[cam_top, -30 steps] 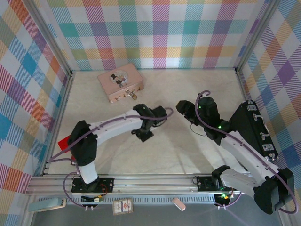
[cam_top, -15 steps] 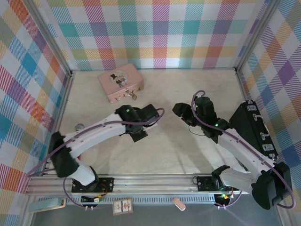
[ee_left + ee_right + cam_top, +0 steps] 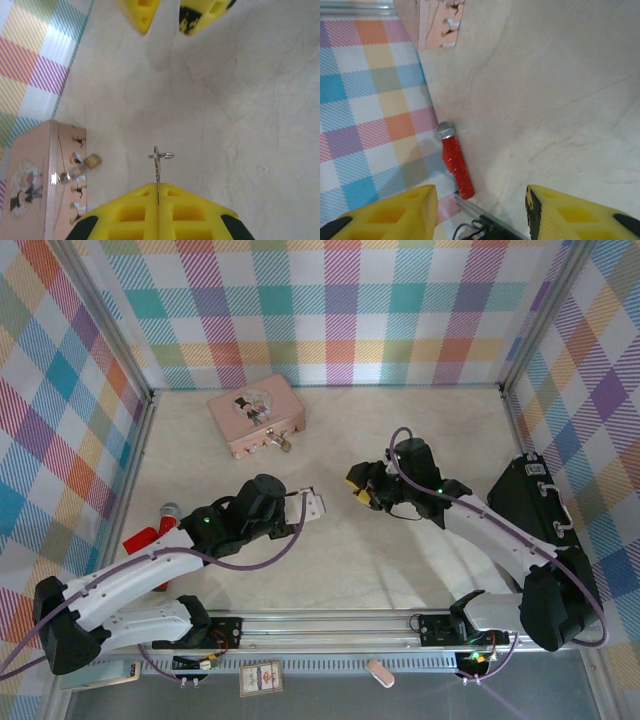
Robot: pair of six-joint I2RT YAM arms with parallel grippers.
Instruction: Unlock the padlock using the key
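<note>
My left gripper (image 3: 158, 194) has its blocky yellow fingers (image 3: 130, 215) pressed flat together, pinching the blade of a thin silver metal key (image 3: 157, 167). The key's small wire ring pokes out past the tips. My right gripper (image 3: 481, 202) has its yellow, black-smudged fingers (image 3: 395, 212) spread wide with nothing between them.

From above, both grippers sit on the near side of the flat pink rectangular box (image 3: 255, 412), well apart from it. The left gripper (image 3: 314, 504) and the right gripper (image 3: 358, 490) point tip to tip, close but not touching.

The tiny brass-gold padlock (image 3: 92, 160), with its thin silver shackle, rests against the pink box's (image 3: 35, 185) front wall by the latch, apart from the key. Under everything is a pale, smooth, faintly veined tabletop (image 3: 240, 125).

A red knurled cylinder with a rounded silver cap (image 3: 454, 160) lies along the foot of the plaid wall (image 3: 365, 90), well away from the box on its near-left side.
</note>
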